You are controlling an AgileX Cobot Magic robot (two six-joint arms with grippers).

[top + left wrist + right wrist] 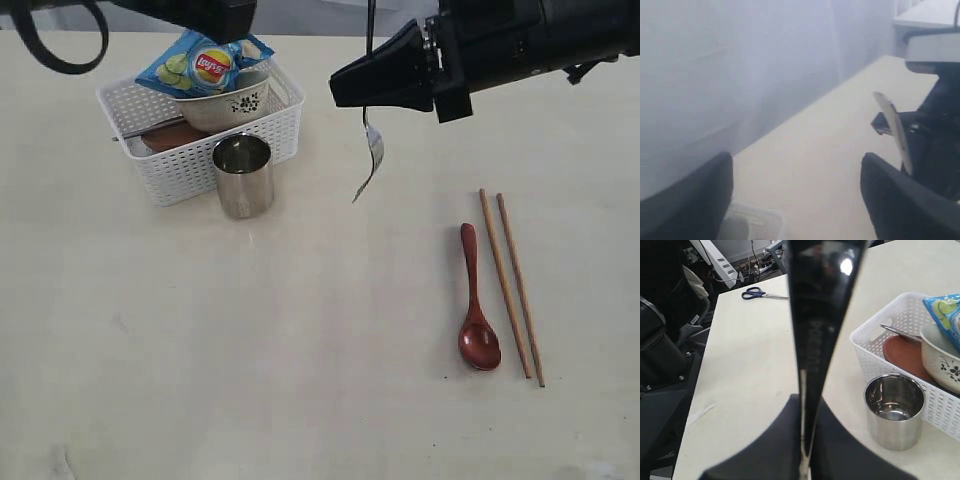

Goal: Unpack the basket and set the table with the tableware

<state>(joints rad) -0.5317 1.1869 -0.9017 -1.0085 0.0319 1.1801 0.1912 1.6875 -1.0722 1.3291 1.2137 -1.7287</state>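
We seem to be in a robotics lab or workshop, not a home. Past the far edge of the table (pixel 750 365) we see loose cables (pixel 752 262) and cluttered equipment. A black machine housing (pixel 660 355) stands just beside the table, and blue-handled scissors (pixel 759 293) lie on the table top. What looks like a pale curtain (pixel 715 65) hangs along another side.

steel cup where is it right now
In the exterior view the steel cup stands upright on the table, left of centre, just in front of the white basket.
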